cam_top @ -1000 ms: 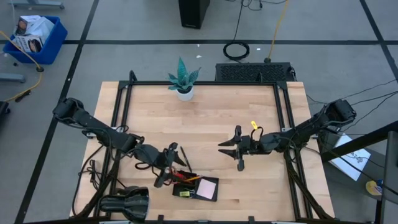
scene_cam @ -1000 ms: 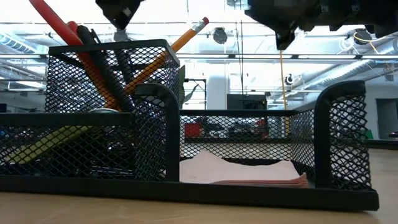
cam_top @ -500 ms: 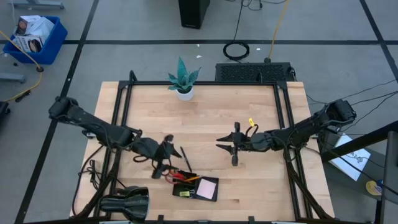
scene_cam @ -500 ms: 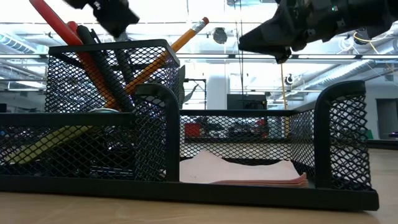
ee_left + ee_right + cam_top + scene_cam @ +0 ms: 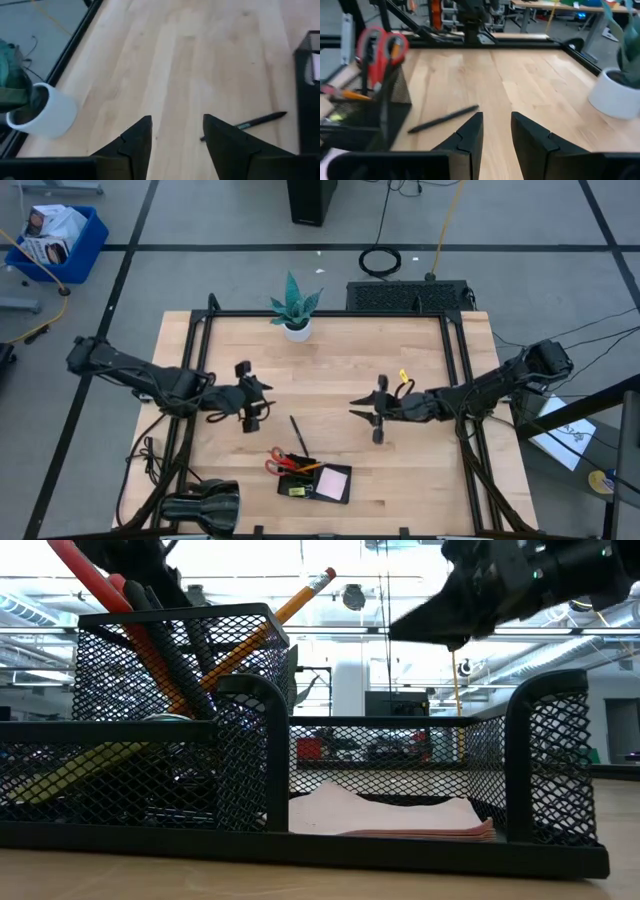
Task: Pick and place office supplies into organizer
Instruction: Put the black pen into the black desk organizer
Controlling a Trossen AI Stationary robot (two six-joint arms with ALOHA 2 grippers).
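Black fingers on my left gripper stand a little apart, nothing between them, over bare wood left of table centre. Right gripper, right of centre, also slightly parted and empty per its wrist view.

One thin black pen lies loose and flat on the table, between the grippers and just beyond the organizer at the near edge. It also shows in the left wrist view and the right wrist view.

The organizer's mesh cup already holds the red-handled scissors and an orange pencil leaning upright. Pink-white note pad sits in its flat bay.

Handling guess: pen is light, stiff, smooth, and likely to roll or skate. I'd pinch mid-barrel, across its width, fingers straddling it low to the wood. Thin profile means little margin, so fingertips must nearly touch the table.

Potted plant at the far edge, well apart.
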